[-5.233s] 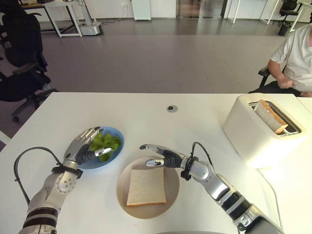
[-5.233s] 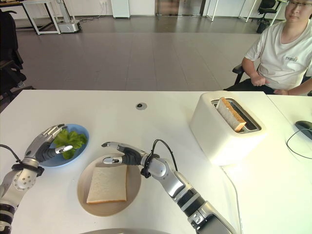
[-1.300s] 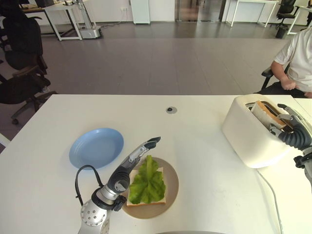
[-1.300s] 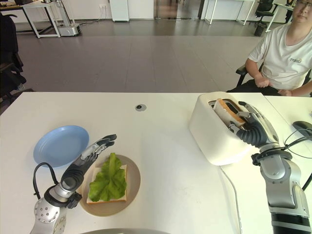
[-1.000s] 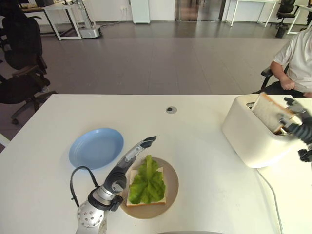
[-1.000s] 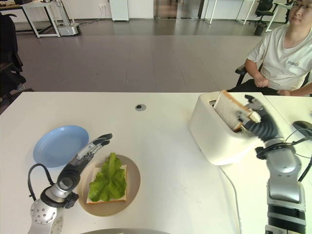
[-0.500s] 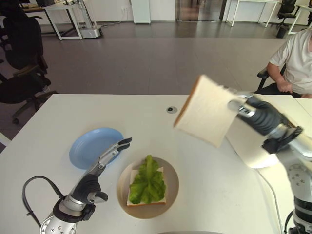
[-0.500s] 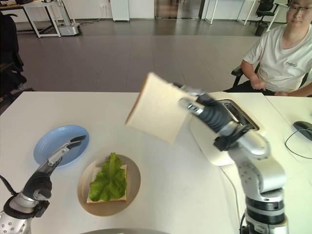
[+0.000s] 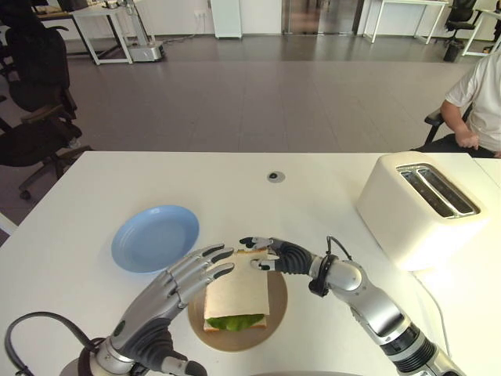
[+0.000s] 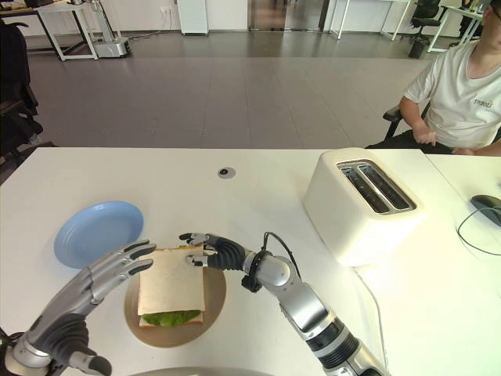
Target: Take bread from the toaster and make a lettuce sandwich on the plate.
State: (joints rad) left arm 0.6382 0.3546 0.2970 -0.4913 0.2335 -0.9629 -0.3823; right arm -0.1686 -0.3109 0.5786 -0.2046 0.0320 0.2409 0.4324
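Bread out of toaster, now lying on lettuce on plate near tabletop's front edge. Fingers of right hand pinch its far edge; left hand fingers spread, empty. Only release remains.

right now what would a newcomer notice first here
The sandwich on the tan plate, front and centre, lettuce peeking out at its near end, with the right hand at its far edge. The left hand hovers open just left of it, and the white toaster stands empty at the right.
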